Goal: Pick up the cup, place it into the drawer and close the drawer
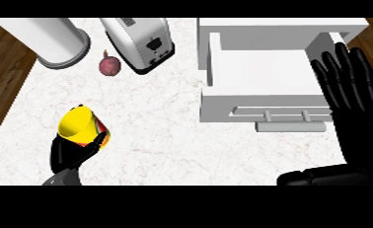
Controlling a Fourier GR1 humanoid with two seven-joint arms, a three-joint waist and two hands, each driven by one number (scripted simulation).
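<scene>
The left hand (71, 152) has its fingers and thumb curled round the lower part of the cup (79, 125), which sits just above the palm and off the counter (160, 138). The cup's yellow mouth faces up and a little to the far left, while its orange and red body slants down toward the near right, so its long axis is tilted rather than upright. Farther out and slightly right of this hand lies a small reddish bulb (110, 65), with a toaster (138, 42) just beyond it and a white cylinder (47, 39) to the far left. Well to the right stands the open white drawer (218, 106), its handle (287, 116) on the near face. The right hand (346, 91) rests open, fingers straight and spread, over the drawer's right side.
</scene>
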